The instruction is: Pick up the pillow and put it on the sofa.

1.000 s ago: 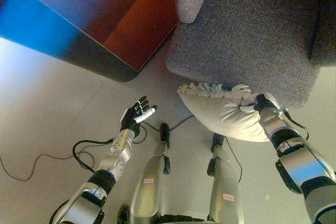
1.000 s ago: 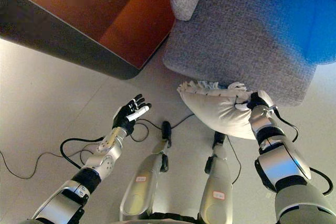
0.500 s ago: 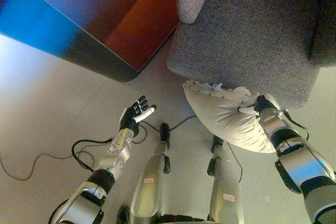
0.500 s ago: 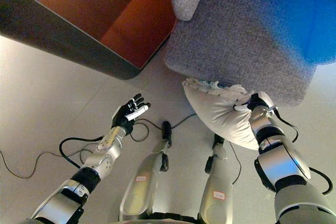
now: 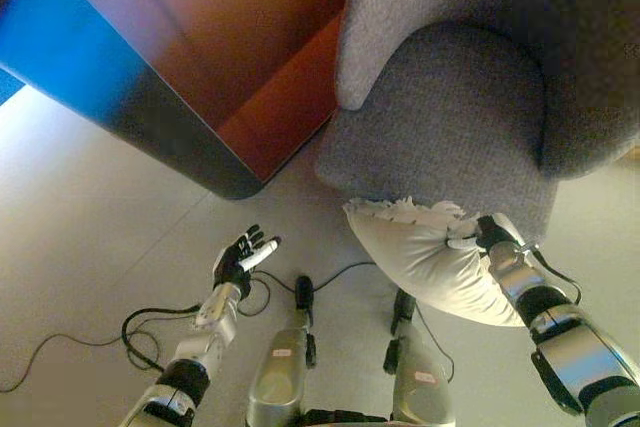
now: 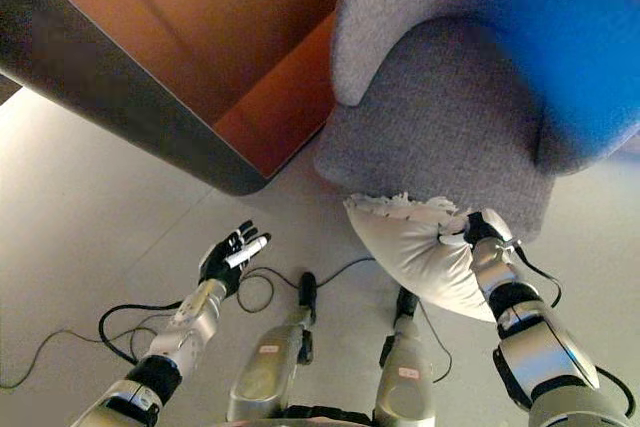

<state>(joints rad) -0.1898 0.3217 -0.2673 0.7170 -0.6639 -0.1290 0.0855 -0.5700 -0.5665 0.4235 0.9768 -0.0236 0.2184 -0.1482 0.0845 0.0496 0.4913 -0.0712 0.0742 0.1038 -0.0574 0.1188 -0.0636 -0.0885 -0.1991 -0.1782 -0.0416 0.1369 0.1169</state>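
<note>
A cream pillow (image 5: 420, 257) with a fringed top edge hangs in front of the grey sofa (image 5: 440, 137), just below the seat's front edge. My right hand (image 5: 488, 234) is shut on the pillow's right top corner and holds it off the floor. My left hand (image 5: 240, 255) is open, palm facing inward, over the floor to the left, well apart from the pillow. The same pillow (image 6: 410, 247) and right hand (image 6: 474, 230) show in the right eye view, where the left hand (image 6: 228, 252) hovers empty.
A reddish-brown cabinet with a dark rounded edge (image 5: 190, 147) stands at the upper left, close to the sofa's left arm (image 5: 370, 37). Pale floor (image 5: 90, 257) spreads to the left and below.
The camera has tilted up, so more of the sofa's seat, back and arms shows. The pillow stays in my right hand near the seat's front edge. My left hand keeps its open pose.
</note>
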